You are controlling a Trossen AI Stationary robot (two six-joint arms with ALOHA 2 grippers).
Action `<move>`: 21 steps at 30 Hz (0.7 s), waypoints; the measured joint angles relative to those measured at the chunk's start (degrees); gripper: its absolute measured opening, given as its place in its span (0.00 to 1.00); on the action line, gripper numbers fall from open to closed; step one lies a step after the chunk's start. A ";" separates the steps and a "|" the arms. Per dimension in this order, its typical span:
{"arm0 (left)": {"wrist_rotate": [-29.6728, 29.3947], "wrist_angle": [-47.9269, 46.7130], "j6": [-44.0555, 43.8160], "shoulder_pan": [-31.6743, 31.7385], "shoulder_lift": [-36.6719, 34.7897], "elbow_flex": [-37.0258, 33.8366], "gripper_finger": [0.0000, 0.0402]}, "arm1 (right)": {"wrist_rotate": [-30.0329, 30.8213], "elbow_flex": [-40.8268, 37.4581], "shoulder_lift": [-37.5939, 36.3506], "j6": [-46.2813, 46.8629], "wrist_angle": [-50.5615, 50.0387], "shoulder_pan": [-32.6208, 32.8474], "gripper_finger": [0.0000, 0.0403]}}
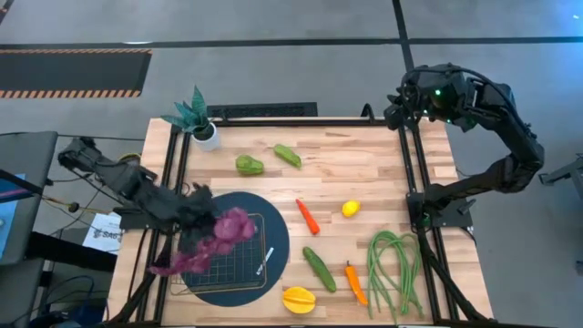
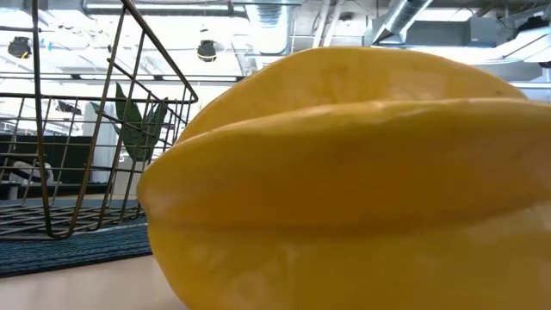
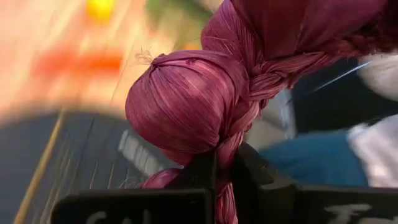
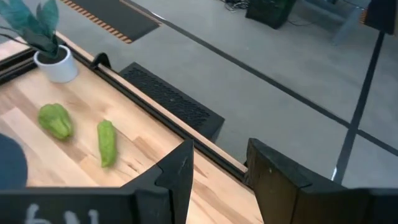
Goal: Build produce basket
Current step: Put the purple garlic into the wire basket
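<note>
Wooden table [image 1: 364, 173]: from above you see both arms; your left wrist view shows the left gripper [image 3: 224, 163] clamped on the purple grape string [image 3: 186, 102], over the basket [image 1: 239, 273].

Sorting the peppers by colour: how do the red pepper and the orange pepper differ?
The red pepper lies mid-table near the lemon; the orange pepper lies by the near edge, beside the green beans. The red one has bare wood around it; the orange one sits between cucumber and beans. Both are slim, similarly angled, and outside the basket.

Lab: exposed ceiling ducts [image 2: 413, 21]
</note>
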 joint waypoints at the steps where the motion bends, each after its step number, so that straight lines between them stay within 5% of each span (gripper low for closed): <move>1: 0.87 -4.14 -3.69 -0.86 1.25 0.00 0.00 | 0.01 0.02 -0.02 -0.10 0.00 -0.24 0.41; 6: 4.27 -17.99 -12.27 -2.37 8.24 -0.04 0.00 | 0.00 0.02 0.04 -1.60 0.03 -0.46 0.42; 21: 14.46 -16.14 -1.70 2.30 26.13 -0.02 0.00 | -0.22 0.02 0.02 -4.72 0.05 -0.44 0.41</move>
